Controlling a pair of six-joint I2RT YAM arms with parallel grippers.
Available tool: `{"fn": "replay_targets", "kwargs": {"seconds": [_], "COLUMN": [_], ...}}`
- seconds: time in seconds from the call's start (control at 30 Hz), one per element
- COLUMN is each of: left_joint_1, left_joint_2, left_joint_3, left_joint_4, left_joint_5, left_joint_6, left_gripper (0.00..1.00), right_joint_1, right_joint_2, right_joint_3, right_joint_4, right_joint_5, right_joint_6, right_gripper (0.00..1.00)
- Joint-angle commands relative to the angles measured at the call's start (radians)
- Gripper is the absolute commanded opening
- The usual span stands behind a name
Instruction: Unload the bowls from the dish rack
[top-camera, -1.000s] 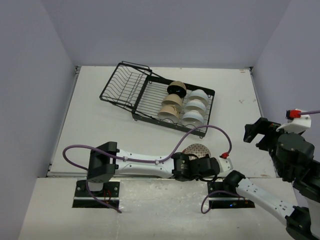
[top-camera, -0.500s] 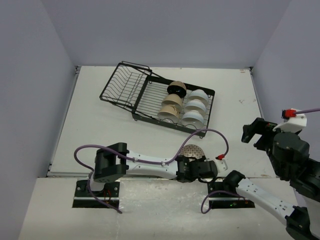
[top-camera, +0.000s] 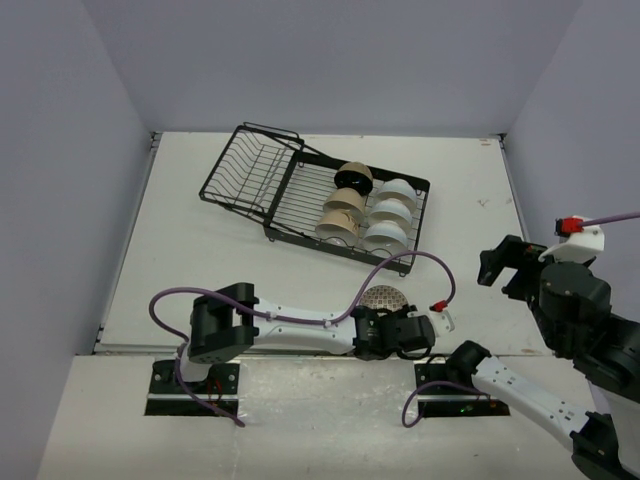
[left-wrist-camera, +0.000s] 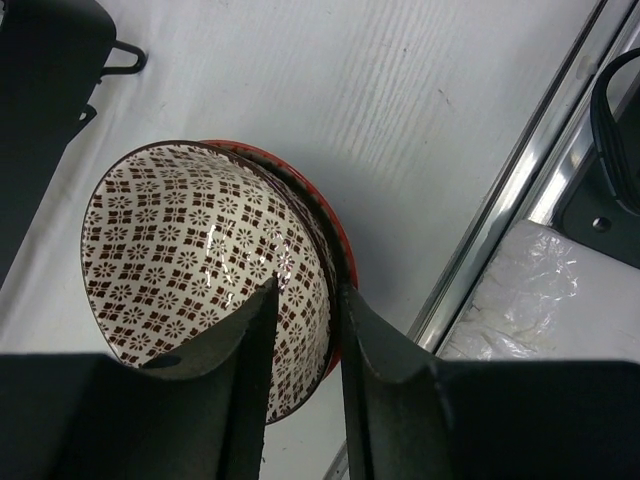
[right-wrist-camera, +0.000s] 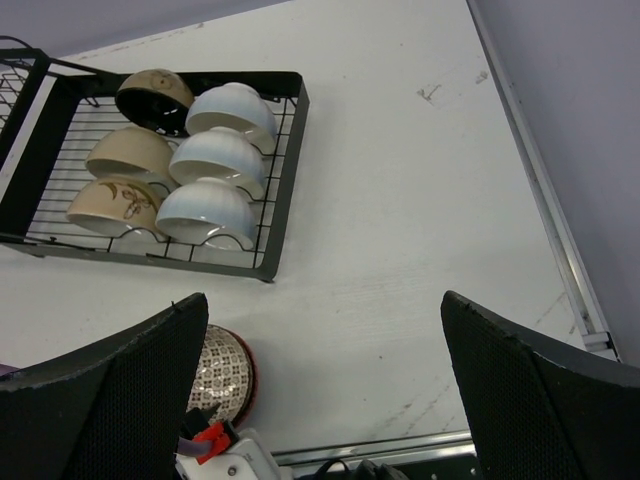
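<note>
The black wire dish rack (top-camera: 262, 180) stands at the back middle of the table. Its flat section holds several bowls: a black-inside one (top-camera: 352, 178), two beige ones (top-camera: 343, 205), and three white ones (top-camera: 390, 212). They also show in the right wrist view (right-wrist-camera: 218, 155). My left gripper (top-camera: 390, 314) is opening around the rim of a brown-patterned bowl (left-wrist-camera: 190, 250) with a red outside. The bowl rests on the table near the front edge. My right gripper (top-camera: 500, 265) is open and empty, high over the table's right side (right-wrist-camera: 322, 300).
The table's metal front edge (left-wrist-camera: 520, 190) runs just right of the patterned bowl. The purple cable (top-camera: 400, 262) of the left arm loops over the table in front of the rack. Grey walls close in the table on the left, back and right.
The left arm has swung at its base, and the patterned bowl has shifted slightly left. The right gripper has drifted a little left and nearer.
</note>
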Motion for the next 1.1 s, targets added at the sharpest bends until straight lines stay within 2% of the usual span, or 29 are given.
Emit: {"fn": "replay_targets", "kwargs": {"seconds": [0.0, 0.17, 0.4, 0.53, 0.67, 0.77, 0.87, 0.9, 0.93, 1.07], "left_joint_1": [0.005, 0.005, 0.005, 0.004, 0.005, 0.004, 0.005, 0.005, 0.005, 0.007], "left_joint_2": [-0.019, -0.043, -0.047, -0.047, -0.054, -0.073, -0.102, -0.111, -0.132, -0.195], "left_joint_3": [0.043, 0.048, 0.068, 0.077, 0.082, 0.089, 0.096, 0.1, 0.102, 0.123], "left_joint_4": [-0.01, -0.026, -0.05, -0.066, -0.075, -0.083, -0.089, -0.093, -0.093, -0.122], "left_joint_5": [-0.033, -0.033, -0.015, 0.005, 0.008, 0.014, 0.017, 0.017, 0.014, -0.065], "left_joint_6": [-0.017, -0.019, -0.022, -0.03, -0.037, -0.043, -0.05, -0.053, -0.056, -0.091], "left_gripper": [0.32, 0.36, 0.33, 0.45, 0.48, 0.59, 0.78, 0.93, 0.99, 1.0], "right_joint_1": [-0.001, 0.0, 0.0, 0.0, 0.0, -0.001, 0.0, 0.0, 0.0, 0.0], "right_joint_2": [0.004, -0.001, 0.001, -0.002, -0.002, 0.004, 0.014, 0.022, 0.025, 0.042], "right_joint_3": [-0.008, -0.012, -0.015, -0.015, -0.015, -0.017, -0.02, -0.019, -0.02, -0.02], "right_joint_4": [0.037, 0.039, 0.04, 0.046, 0.052, 0.054, 0.057, 0.06, 0.06, 0.079], "right_joint_5": [-0.002, -0.005, -0.013, -0.023, -0.027, -0.027, -0.033, -0.034, -0.036, -0.04], "right_joint_6": [-0.009, -0.01, -0.015, -0.022, -0.027, -0.03, -0.032, -0.032, -0.032, -0.038], "right_gripper": [0.99, 0.99, 0.99, 0.99, 0.99, 0.99, 0.99, 0.99, 0.99, 0.99]}}
